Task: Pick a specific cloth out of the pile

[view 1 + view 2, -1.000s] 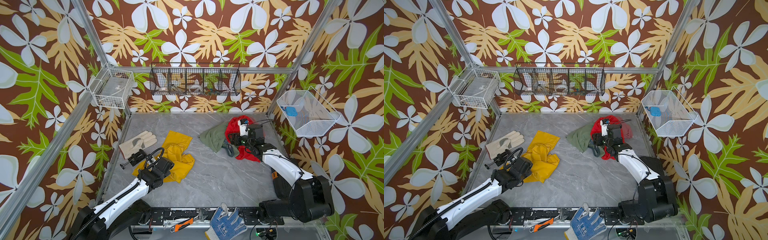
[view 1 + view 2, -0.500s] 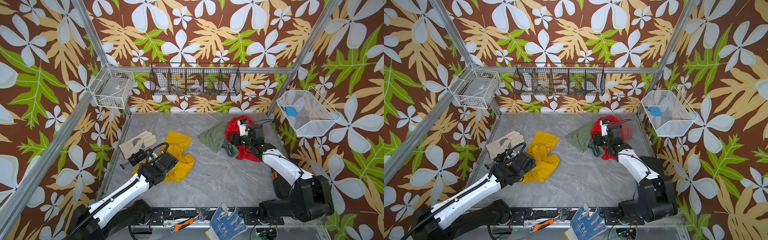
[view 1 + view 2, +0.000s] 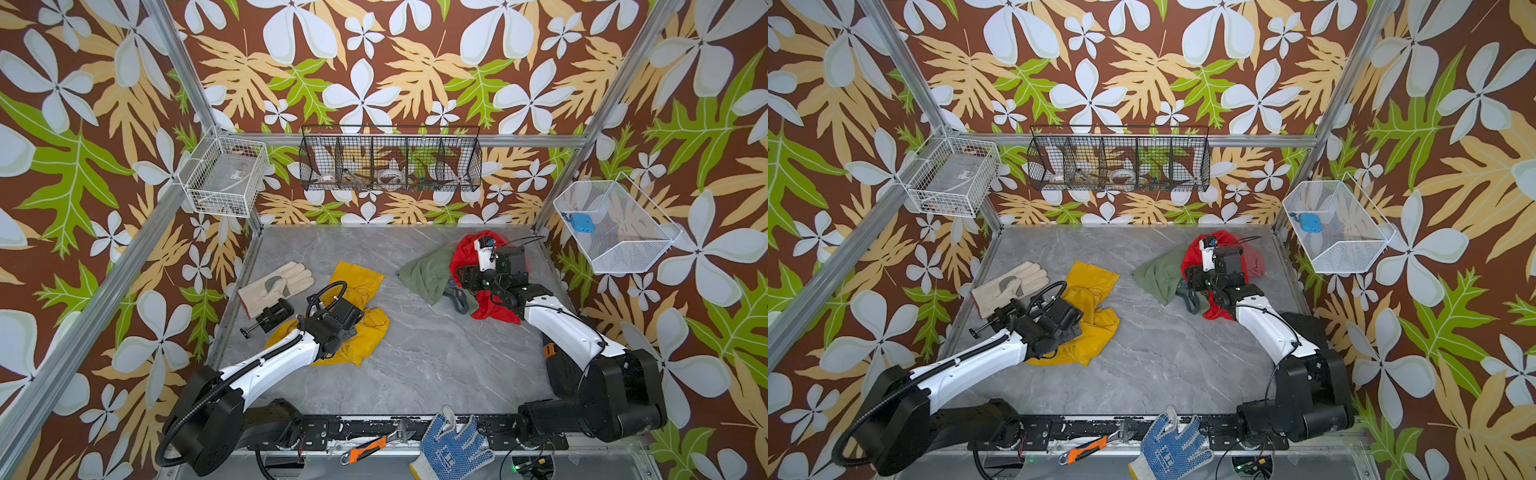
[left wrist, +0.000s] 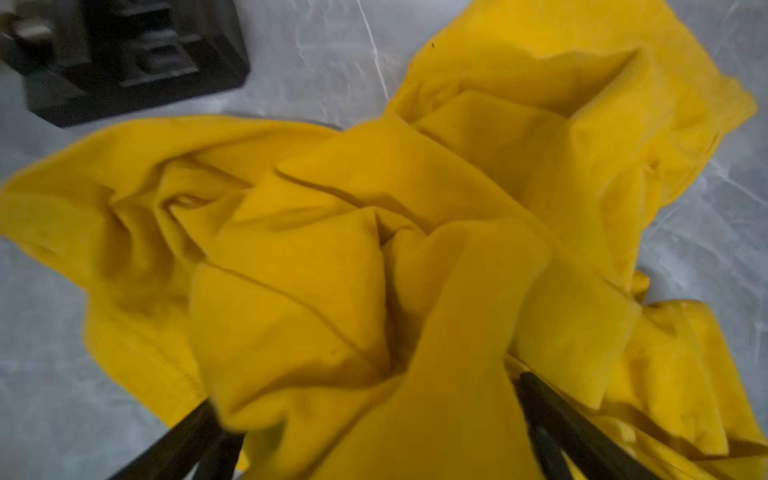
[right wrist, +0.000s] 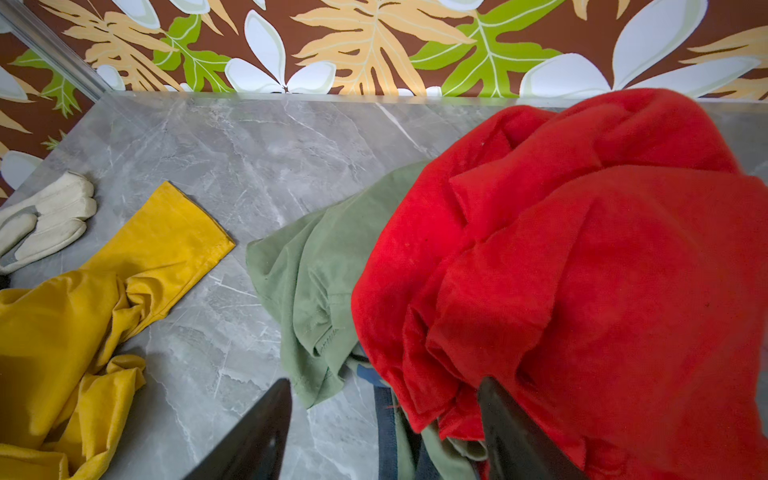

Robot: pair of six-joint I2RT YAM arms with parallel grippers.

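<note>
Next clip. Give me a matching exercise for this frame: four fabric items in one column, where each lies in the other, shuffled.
Things: 1 mustard-yellow cloth; 2 red cloth; 3 cream work glove; 4 blue-dotted glove.
Places: A on the front rail; B partly over the olive-green cloth; C behind the black vise; D directly below the left pincer.
Pairs: 1-D; 2-B; 3-C; 4-A.

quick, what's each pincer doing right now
left pincer: open, straddling the yellow cloth, not gripping it
right pincer: open at the edge of the pile, holding nothing
</note>
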